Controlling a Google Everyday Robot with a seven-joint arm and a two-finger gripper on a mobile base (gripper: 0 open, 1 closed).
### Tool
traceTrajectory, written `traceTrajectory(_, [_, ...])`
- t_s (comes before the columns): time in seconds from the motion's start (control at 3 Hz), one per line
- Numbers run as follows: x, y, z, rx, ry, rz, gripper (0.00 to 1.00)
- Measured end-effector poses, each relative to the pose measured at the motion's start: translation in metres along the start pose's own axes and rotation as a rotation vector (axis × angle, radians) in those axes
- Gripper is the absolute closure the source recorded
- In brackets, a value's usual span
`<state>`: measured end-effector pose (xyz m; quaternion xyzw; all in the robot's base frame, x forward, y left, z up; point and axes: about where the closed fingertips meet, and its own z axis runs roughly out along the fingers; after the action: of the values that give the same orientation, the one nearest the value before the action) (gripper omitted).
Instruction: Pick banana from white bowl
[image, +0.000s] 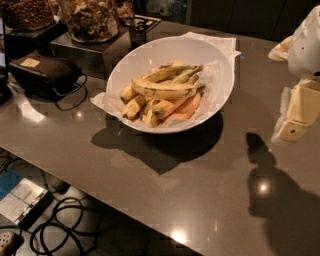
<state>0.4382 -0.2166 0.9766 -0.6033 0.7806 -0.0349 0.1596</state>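
The white bowl (172, 47) stands tilted on the grey table, lined with crinkled white paper, near the centre at the back. It holds several yellow bananas. The banana (165, 89), long and curved with brown streaks, lies across the top of the pile. Shorter bananas and orange-tinted ones lie under and in front of it. My gripper (295, 122), cream-coloured below a white arm part, hangs at the right edge of the camera view. It is well to the right of the bowl, apart from it, and holds nothing that I can see.
Glass jars of snacks (90, 20) stand on a grey box at the back left. A dark pouch (47, 72) lies left of the bowl. White paper (215, 42) lies behind the bowl. The table's front edge (75, 185) runs diagonally, with cables (65, 220) on the floor below.
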Motion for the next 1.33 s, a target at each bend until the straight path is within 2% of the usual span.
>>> traceTrajectory(0.33, [0.000,0.000,0.000,0.000,0.000,0.000,0.00])
traceTrajectory(0.67, [-0.024,0.004,-0.006,-0.016,0.025,-0.013,0.00])
traceTrajectory(1.0, [-0.063,0.011,-0.016,-0.016,0.053,-0.060,0.00])
traceTrajectory(1.33, [-0.108,0.024,-0.024,-0.009,0.056,-0.158,0.00])
